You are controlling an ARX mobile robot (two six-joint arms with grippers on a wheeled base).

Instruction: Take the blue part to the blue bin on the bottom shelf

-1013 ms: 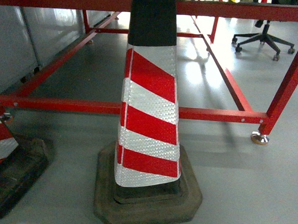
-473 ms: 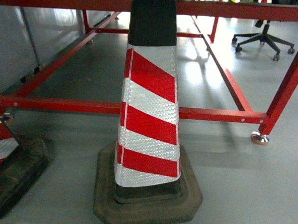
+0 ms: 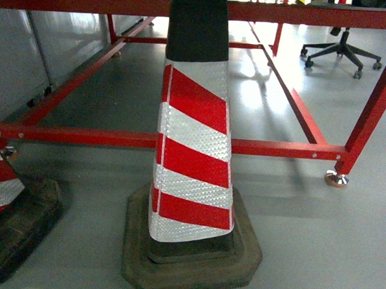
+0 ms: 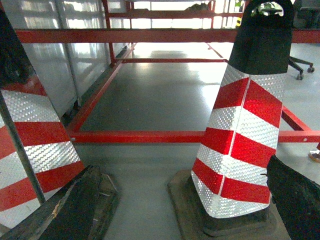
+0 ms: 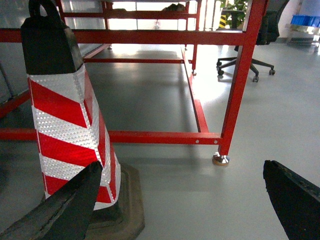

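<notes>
Second cone [image 3: 2, 199] cut off left.

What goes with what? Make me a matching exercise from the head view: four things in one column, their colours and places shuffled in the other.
Things:
1. traffic cone
2. office chair
3. metal frame
4. levelling foot

Descriptions:
a. plain red, bars crossing the view
b. silver, on the floor at right
c. black, far back at upper right
d. red and white stripes, black top, centre

Pairs: 1-d, 2-c, 3-a, 4-b
</notes>
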